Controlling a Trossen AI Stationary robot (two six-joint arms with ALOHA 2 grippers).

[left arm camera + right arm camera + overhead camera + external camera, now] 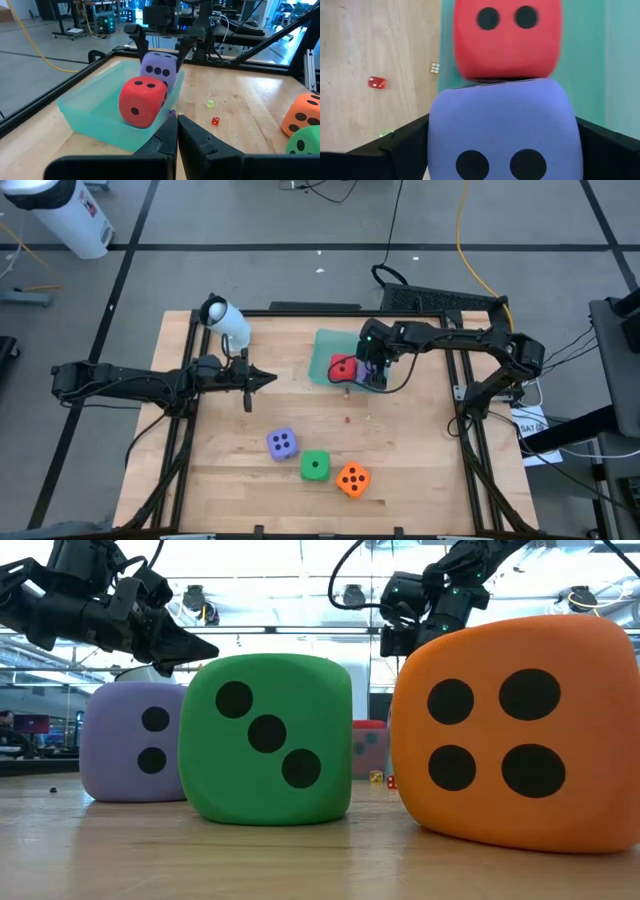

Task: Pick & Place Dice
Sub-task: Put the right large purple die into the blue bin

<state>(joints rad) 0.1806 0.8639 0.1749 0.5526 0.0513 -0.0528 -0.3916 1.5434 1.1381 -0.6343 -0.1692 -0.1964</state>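
Note:
A teal tray [322, 350] lies on the far middle of the table. In it sits a red die [142, 101], and a purple die [160, 70] is right beside it, touching it. My right gripper [372, 370] is over the tray, shut on that purple die [505, 130]. My left gripper [262, 378] hovers shut, left of the tray, touching nothing. Near the table's front edge stand a second purple die [283, 443], a green die [316, 466] and an orange die [352, 479], each on one face. My right gripper pinches the purple die between its two fingers [137, 37], on two opposite side faces [432, 145]. The fingers come from above, pointing down. The die is upright against the red die [507, 37]; whether it rests on the tray floor I cannot tell.
Four tiny dice lie on the wood beside the tray: red [215, 120], green [210, 104], purple and a pale one [435, 68]. A white cylinder-shaped device [226, 322] stands at the far left of the table. A black frame rims the table.

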